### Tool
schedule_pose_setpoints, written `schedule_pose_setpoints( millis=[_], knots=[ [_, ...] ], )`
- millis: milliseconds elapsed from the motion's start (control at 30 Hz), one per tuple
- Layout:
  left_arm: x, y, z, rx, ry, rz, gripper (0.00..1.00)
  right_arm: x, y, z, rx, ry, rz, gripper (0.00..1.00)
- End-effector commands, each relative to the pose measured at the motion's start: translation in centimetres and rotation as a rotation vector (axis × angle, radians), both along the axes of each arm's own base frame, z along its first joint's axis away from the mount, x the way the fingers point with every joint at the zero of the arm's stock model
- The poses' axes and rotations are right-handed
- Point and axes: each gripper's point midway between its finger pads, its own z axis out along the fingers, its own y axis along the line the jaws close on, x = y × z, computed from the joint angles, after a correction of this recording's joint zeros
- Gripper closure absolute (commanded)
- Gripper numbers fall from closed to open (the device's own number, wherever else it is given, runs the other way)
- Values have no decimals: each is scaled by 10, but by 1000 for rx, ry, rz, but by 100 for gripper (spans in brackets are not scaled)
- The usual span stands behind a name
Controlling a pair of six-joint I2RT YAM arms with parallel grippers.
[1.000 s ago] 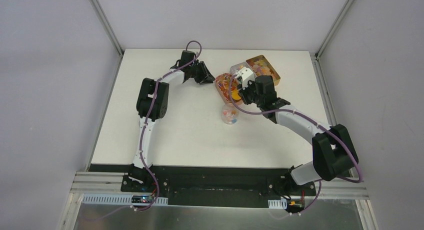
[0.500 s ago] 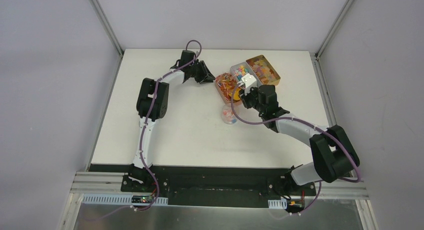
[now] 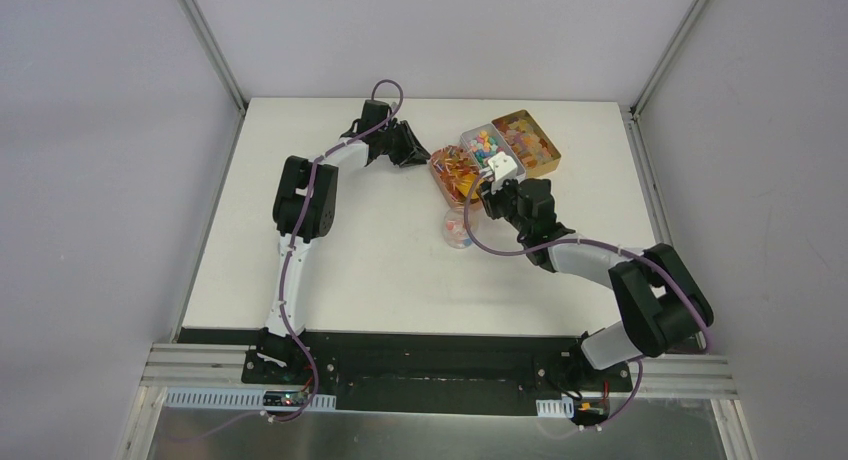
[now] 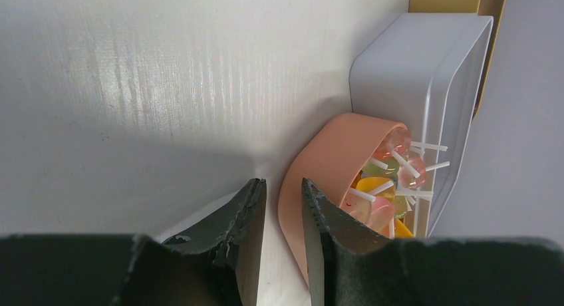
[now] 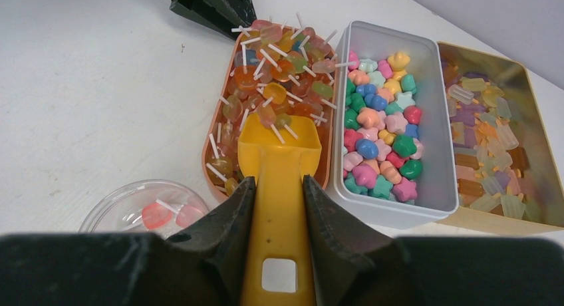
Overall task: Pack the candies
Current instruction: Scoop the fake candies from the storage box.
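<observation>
Yellow-orange plastic scoop [image 5: 279,153], bowl empty, was clamped by its handle between the closed fingers of the right hand [image 5: 278,183] and hung over the near end of a salmon oval tray [image 4: 319,153] heaped with translucent stick lollipops [image 5: 269,73]. The left hand [image 4: 282,183] sat at that tray's far end, its fingers nearly together outside the end wall. It appeared to brace the wall from outside, though the wrist view left this slightly uncertain.

The candies lay in three containers ranged side by side. The lollipops filled the salmon tray. Small star- and flower-shaped candies [image 5: 379,133] in bright and pastel colours filled a white rectangular tub [image 5: 392,213]. Pale translucent sweets [image 5: 489,153] filled a gold rectangular tin [image 5: 495,221]. A clear round plastic cup [image 5: 120,203] stood apart on the white surface [image 5: 100,86], just in front of the salmon tray.

Hazards:
- Interlocked sticks could lift out as a clump and spill over the rim.
- Sticks overhanging the scoop could shed lollipops on the way to the cup.
- The light, narrow cup could tip if the scoop nudged it.
- A loose left-hand brace would let the tray slide under a digging push.

Count:
- two hands
- one scoop
- one cup, holding at least two reddish lollipops
- three containers, each with candies too many to count
</observation>
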Motion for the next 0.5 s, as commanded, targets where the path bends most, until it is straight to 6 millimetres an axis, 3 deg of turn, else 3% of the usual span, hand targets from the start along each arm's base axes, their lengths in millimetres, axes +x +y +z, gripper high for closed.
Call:
schedule_pose_setpoints(
  millis=[0, 467],
  knots=[
    [-8, -30, 23, -59, -49, -77, 72, 9, 6, 12, 80, -68, -14, 100],
    [-9, -33, 24, -69, -49, -83, 73, 9, 7, 10, 132, -128, -10, 100]
  ],
)
